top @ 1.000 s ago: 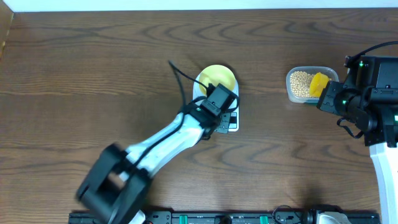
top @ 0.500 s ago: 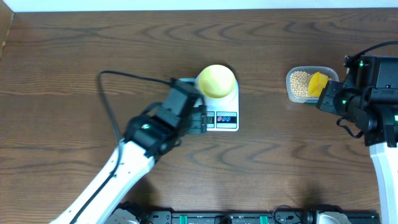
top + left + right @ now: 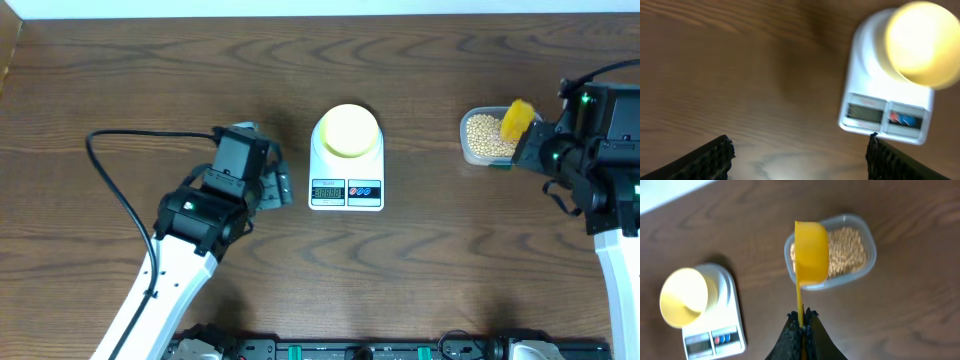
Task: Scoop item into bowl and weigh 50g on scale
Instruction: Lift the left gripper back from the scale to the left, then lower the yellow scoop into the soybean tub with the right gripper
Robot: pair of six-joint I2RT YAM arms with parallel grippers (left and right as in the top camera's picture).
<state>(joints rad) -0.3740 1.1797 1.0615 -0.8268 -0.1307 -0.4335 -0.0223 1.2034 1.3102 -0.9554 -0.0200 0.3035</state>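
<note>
The pale-yellow bowl (image 3: pixel 348 130) (image 3: pixel 922 42) (image 3: pixel 684 296) sits on the white scale (image 3: pixel 346 185) (image 3: pixel 885 117) (image 3: pixel 715 337) at mid-table; I see nothing in it. Tan beans (image 3: pixel 485 135) (image 3: pixel 847 252) fill a clear tub (image 3: pixel 468 152) (image 3: pixel 867 265) at the right. My right gripper (image 3: pixel 530 150) (image 3: pixel 801 319) is shut on the thin handle of a bright yellow scoop (image 3: pixel 516 118) (image 3: pixel 811 252), which hangs over the tub. Left of the scale, above bare wood, my left gripper (image 3: pixel 272 185) (image 3: pixel 800 150) stands open and holds nothing.
The table's dark wood (image 3: pixel 150 80) runs wide to the left and between scale and tub. A black cable (image 3: pixel 120 190) loops beside the left arm. A black rail (image 3: pixel 350 350) lines the front edge.
My left gripper has pulled back left off the scale's button end and has opened. The scale's display now shows digits. The scoop has lifted a little higher over the tub.
</note>
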